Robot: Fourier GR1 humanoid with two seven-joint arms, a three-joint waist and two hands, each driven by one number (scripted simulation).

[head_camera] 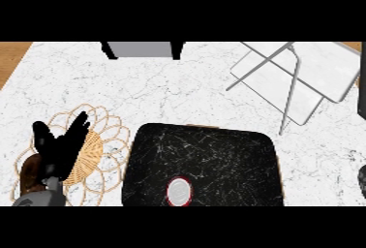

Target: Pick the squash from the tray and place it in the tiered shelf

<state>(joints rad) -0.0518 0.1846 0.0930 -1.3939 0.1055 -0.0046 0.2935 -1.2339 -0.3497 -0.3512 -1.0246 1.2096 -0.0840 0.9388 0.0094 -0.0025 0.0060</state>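
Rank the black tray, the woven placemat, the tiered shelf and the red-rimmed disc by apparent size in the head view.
1. black tray
2. tiered shelf and woven placemat: look alike, and both are partly cut off or covered, so unranked
3. red-rimmed disc

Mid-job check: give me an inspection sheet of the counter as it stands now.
Surface: white marble counter.
Job's things: black tray near the front; tiered shelf at back right; no squash seen.
Clutter: small red-rimmed round thing on the tray; woven mat at left; grey box at the back.
Hands: left hand open over the mat; right hand not clearly seen.
Cables: nothing seen.
Surroundings: wooden floor.
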